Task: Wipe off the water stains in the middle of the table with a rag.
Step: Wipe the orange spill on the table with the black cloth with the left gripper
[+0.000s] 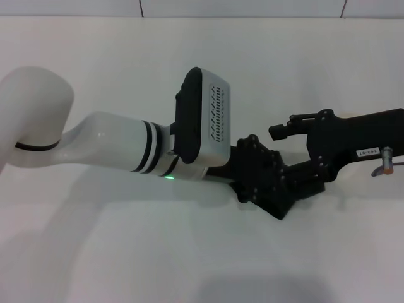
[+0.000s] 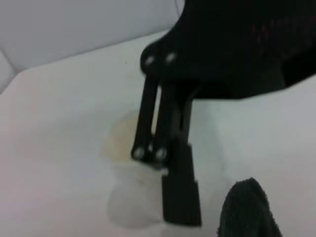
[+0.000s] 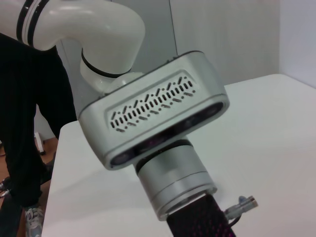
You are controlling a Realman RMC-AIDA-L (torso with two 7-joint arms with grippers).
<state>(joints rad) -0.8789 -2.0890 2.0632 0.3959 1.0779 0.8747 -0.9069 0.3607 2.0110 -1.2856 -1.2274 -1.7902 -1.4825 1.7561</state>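
The left arm (image 1: 107, 142), white with black rings, reaches in from the left edge of the table (image 1: 95, 252) toward its middle. Its grey wrist camera housing (image 1: 211, 117) sits just left of centre. The left gripper (image 1: 265, 183) is a black mass low over the tabletop at mid-table. Whether it is open or closed cannot be told, because the black parts merge together in the head view.

The right gripper (image 1: 287, 129) comes in from the right edge on a black arm (image 1: 360, 145) and ends just beside the left gripper, a little nearer the far edge. It is open.

In the left wrist view the water stains (image 2: 118, 143) show as a pale orange-tan, translucent blotch of irregular shape on the white top, well in from the table's edges. A clearer wet patch (image 2: 131, 210) spreads beside it. A black jointed finger (image 2: 180, 197) stands over the blotch with its lower end in the air, well above the surface — which gripper it belongs to is unclear.

The rag (image 2: 247, 210) is black, soft and matte. Only one rounded fold of it shows, held up in the left gripper near that finger and apart from the tan blotch.

The right wrist view shows the housing's slotted grey face (image 3: 153, 106) and, under it, a cable plug (image 3: 242, 203) fixed to the side of the black gripper.
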